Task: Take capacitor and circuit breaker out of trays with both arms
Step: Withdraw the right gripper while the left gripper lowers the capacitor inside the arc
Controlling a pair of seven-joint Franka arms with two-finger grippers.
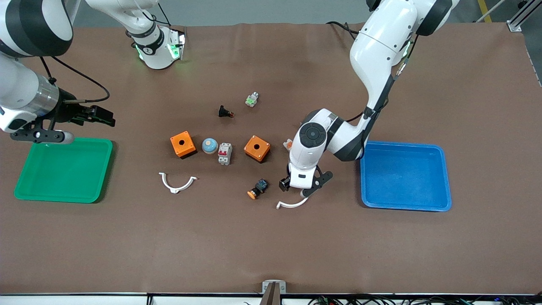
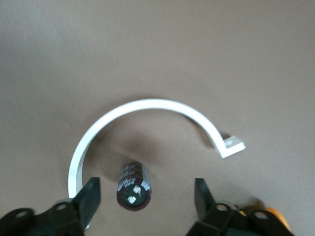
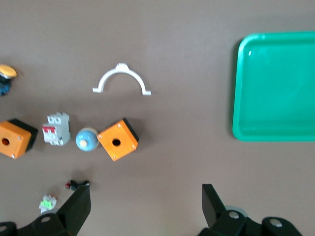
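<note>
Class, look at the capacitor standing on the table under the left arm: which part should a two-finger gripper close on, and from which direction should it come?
Grip the capacitor across its round dark body, coming straight down from above. It stands on its end inside the white curved clip, so the curved flanks face outward. The left gripper already straddles it, fingers open on either flank.

Two glossy white arms with black joint bands, and the left arm [image 1: 372, 51] shows a round black cap at its wrist. Black cables trail along both. The right arm [image 1: 25, 89] has a silver metal collar. Green lights glow on a white base [image 1: 159, 48]. Both grippers have black fingers.
</note>
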